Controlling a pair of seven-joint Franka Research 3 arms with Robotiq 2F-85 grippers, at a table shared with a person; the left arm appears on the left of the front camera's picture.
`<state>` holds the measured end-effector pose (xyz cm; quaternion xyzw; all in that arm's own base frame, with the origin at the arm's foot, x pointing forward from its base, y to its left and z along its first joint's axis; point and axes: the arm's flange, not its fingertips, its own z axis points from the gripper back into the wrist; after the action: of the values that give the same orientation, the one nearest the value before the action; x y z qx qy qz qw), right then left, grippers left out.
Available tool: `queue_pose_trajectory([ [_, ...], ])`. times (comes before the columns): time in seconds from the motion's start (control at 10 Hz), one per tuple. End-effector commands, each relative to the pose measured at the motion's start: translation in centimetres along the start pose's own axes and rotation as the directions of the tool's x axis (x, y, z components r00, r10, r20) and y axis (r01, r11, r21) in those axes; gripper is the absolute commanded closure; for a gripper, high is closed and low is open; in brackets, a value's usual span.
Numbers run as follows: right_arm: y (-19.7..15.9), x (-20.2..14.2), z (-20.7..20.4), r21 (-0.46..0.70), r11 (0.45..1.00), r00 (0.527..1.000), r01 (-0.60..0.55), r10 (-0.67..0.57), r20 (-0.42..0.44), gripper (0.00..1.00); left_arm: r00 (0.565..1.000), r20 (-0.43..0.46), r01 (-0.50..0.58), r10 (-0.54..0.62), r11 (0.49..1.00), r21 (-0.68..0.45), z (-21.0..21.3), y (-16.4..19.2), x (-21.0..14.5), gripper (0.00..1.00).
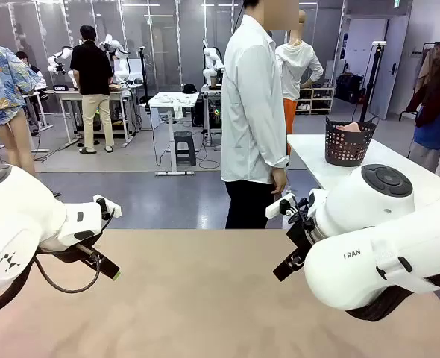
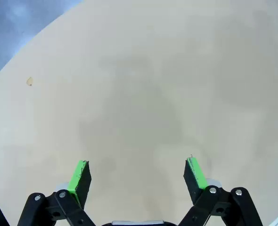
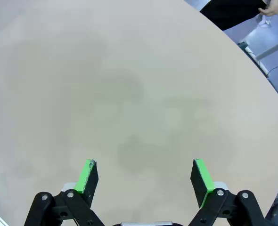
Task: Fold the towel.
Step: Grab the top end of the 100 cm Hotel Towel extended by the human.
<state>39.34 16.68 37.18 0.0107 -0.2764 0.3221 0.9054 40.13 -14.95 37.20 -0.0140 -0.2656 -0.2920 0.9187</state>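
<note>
– One pink bundle, apparently the towel point(image 1: 348, 127), lies in the black basket point(image 1: 338, 153) on the white side table point(image 1: 399, 162), far right, well apart from both arms. Grippers?
– The left gripper point(image 2: 136, 170) hangs over the tan table point(image 1: 205, 298), jaws spread wide, nothing between the green pads point(image 2: 77, 176). The right gripper point(image 3: 146, 172) is likewise wide apart over the tabletop and holds nothing.
– Anyone near?
– The person point(image 1: 251, 112) in a white shirt stands side-on at the far edge, one hand point(image 1: 279, 181) hanging down.
</note>
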Motion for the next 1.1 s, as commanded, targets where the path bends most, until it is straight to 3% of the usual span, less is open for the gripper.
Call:
queue_pose_trajectory([
  [0.0, 0.0, 0.0, 0.0, 0.000, 1.000, 1.000, 0.000, 0.000, 0.000, 0.00, 1.000, 0.000, 0.000, 0.000, 1.000, 0.000, 0.0, 0.0, 0.0, 0.00],
  [0.8, 0.0, 0.0, 0.0, 0.000, 1.000, 1.000, -0.002, 0.002, 0.000, 0.00, 1.000, 0.000, 0.001, -0.001, 1.000, 0.000, 0.0, 0.0, 0.0, 0.00],
  [0.9, -1.2, 2.0, 2.5, 0.049, 0.999, 1.000, -0.017, 0.017, 0.009, 0.00, 0.999, 0.013, 0.043, -0.043, 0.998, -0.041, 2.0, 0.3, 1.9, 0.00],
  [1.0, -2.7, 3.5, 5.1, 0.120, 0.993, 1.000, -0.005, 0.004, 0.015, 0.00, 1.000, 0.009, 0.017, -0.016, 0.996, -0.082, 4.1, 1.1, 3.5, 0.00],
])
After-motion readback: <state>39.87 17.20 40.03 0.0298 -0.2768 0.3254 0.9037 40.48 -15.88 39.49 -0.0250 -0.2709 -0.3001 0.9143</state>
